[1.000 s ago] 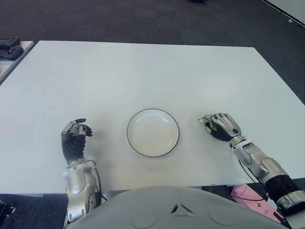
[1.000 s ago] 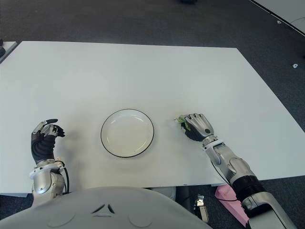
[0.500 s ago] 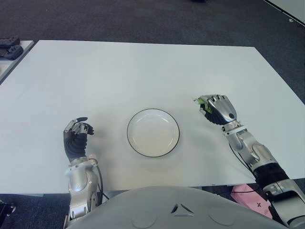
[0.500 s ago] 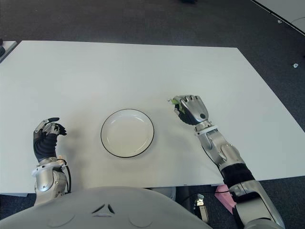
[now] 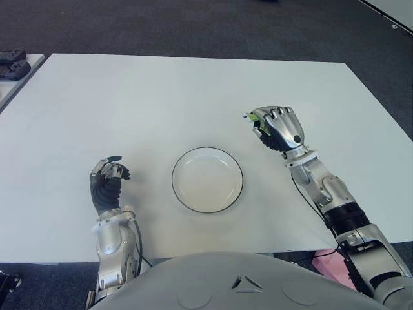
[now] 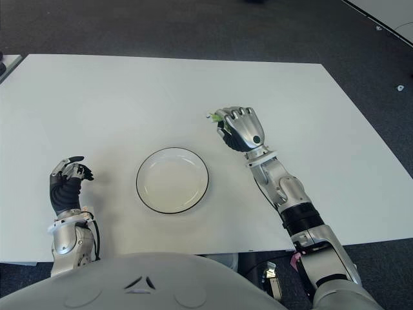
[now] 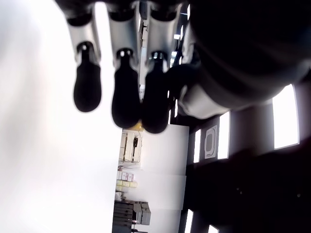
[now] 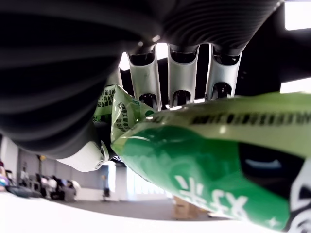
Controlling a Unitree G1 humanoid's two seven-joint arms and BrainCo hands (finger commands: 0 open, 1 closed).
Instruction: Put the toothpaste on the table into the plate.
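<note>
My right hand [image 5: 276, 127] is raised above the table, to the right of and behind the plate, with its fingers curled round a green and white toothpaste tube [image 8: 204, 160]. One end of the toothpaste tube [image 5: 251, 120] pokes out on the hand's left side. The white plate [image 5: 207, 179] with a thin black rim sits at the table's front middle, and nothing lies in it. My left hand [image 5: 107, 183] shows near the table's front left, left of the plate, fingers curled and holding nothing.
The white table [image 5: 161, 103] stretches wide behind the plate. Dark carpet lies beyond its far edge. Dark objects [image 5: 13, 64] sit on another surface at the far left. A pink object [image 5: 335, 265] lies on the floor at the right.
My right hand has lifted the toothpaste tube off the table and carried it back and to the left, nearer the plate. The left hand has barely shifted.
</note>
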